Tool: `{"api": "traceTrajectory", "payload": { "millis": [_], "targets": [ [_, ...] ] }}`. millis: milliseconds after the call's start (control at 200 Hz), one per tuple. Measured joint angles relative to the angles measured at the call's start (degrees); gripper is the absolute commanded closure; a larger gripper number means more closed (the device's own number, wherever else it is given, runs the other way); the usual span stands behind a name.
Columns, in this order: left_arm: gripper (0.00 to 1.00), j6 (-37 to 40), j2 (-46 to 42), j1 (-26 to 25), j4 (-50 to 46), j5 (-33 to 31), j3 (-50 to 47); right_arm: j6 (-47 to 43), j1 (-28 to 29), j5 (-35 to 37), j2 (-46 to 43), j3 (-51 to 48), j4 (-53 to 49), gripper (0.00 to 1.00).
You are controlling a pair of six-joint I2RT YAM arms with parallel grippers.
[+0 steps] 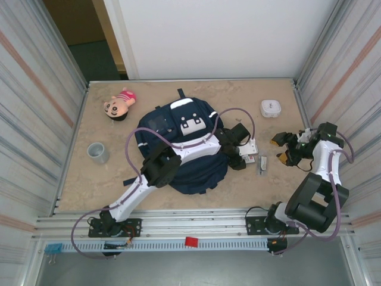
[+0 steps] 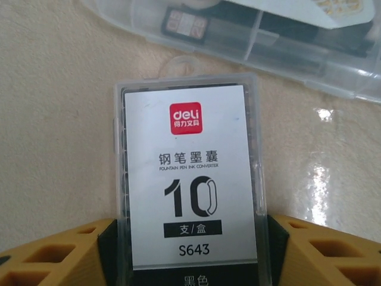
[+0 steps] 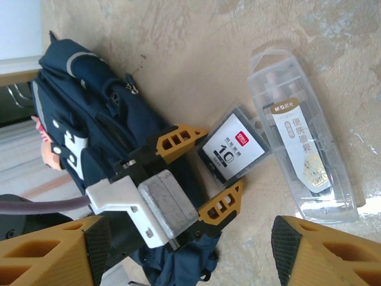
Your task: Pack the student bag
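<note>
Jaws of the left gripper [image 2: 190,238] are set astride the small clear plastic white-labelled box [image 2: 189,179], grip uncertain; the right gripper [image 3: 190,244] is held open. A square pinch is needed; the navy-blue fabric student bag [image 1: 199,176] is laid just left, mid-table.

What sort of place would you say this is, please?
Probably a lab test cell: panelled walls fence a marbled table, with a left arm and right arm bolted to its near rail.
</note>
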Motion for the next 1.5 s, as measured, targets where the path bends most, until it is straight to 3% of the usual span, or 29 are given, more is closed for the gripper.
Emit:
{"api": "traceTrajectory", "payload": {
  "millis": [336,571,822,1127,1503],
  "targets": [
    [0.55,3.74,-2.51,-0.28,5.44,-0.5,-5.25,0.0,0.0,-0.85,-0.37,-0.79,1.01,0.28],
    [0.58,6.16,-8.39,-0.37,14.99,2.38,-17.33,0.02,0.15,-4.61,-0.37,-4.24,4.09,0.28],
    [0.6,5.16,-12.98,1.81,26.47,12.9,-28.87,0.46,1.79,-9.33,0.92,-8.79,9.4,0.3],
    [0.6,2.1,-15.63,4.28,35.91,21.9,-34.34,0.57,3.48,-11.8,1.57,-12.17,12.55,0.32],
    [0.6,-2.12,-15.74,5.68,41.59,25.83,-35.1,1.05,5.68,-11.8,1.57,-12.96,13.55,0.42]
  ]
}}
